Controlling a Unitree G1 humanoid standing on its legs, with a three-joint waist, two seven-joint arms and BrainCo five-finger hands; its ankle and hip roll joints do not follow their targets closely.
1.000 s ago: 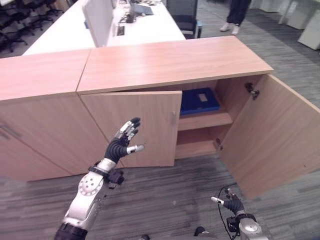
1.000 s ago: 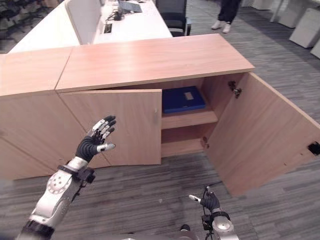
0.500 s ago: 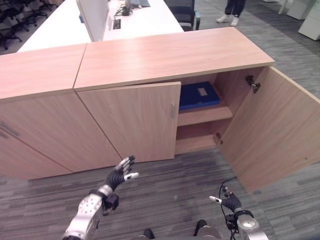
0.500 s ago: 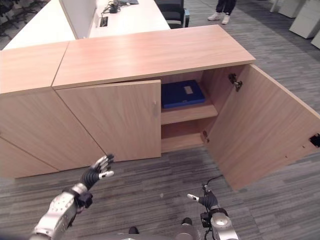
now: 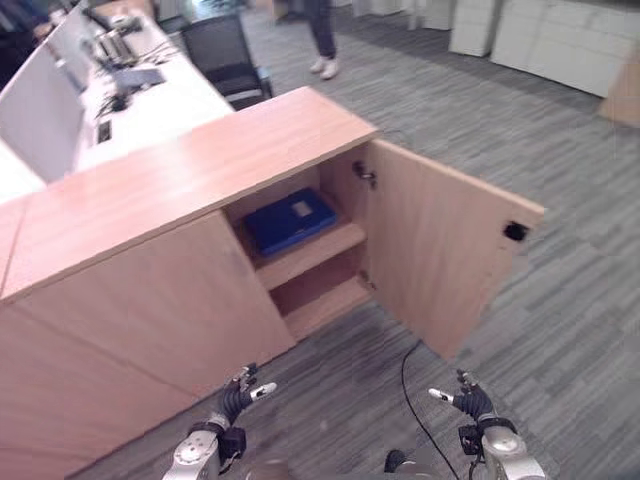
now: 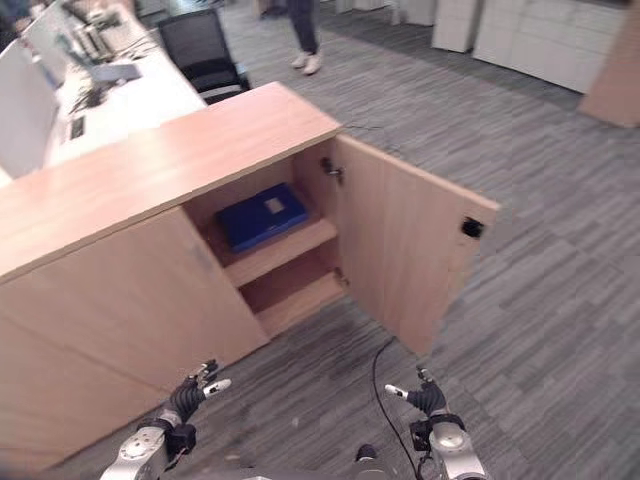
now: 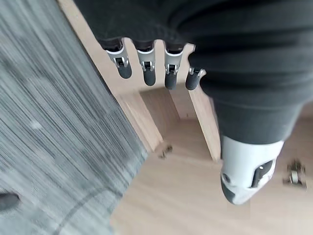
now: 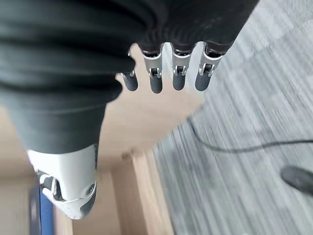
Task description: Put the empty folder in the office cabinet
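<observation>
Both hands low over the grey carpet (image 5: 560,260), nothing in either. Left hand (image 5: 238,393) has its fingers (image 7: 145,68) straight and spread, thumb (image 7: 244,171) out to the side, holding nothing. Right hand (image 5: 468,400) is the same: fingers (image 8: 178,73) extended, thumb (image 8: 68,186) apart, empty. The two hands are well apart from each other.

Ahead of the hands, up and between them: office cabinet (image 5: 150,300), light wood, low and long. Its right-hand door (image 5: 440,240) is swung wide open and stands just beyond the right hand, edge toward the room, dark catch near its top corner. Closed door panel sits directly past the left hand.

Inside the open compartment, further than both hands and well clear of them: blue folder (image 5: 290,222) lying flat on the upper shelf (image 5: 310,255), pale label on its cover facing up. Lower shelf under it is bare wood.

Cabinet top (image 5: 180,175) is bare wood too. Behind it, far from the hands: a white worktop (image 5: 150,100) with a divider panel (image 5: 40,115), some office gear I can't make out, and a black chair (image 5: 225,50). Beyond that, a person's legs (image 5: 322,35) on the carpet, and pale cabinets (image 5: 540,45) along the far right.
</observation>
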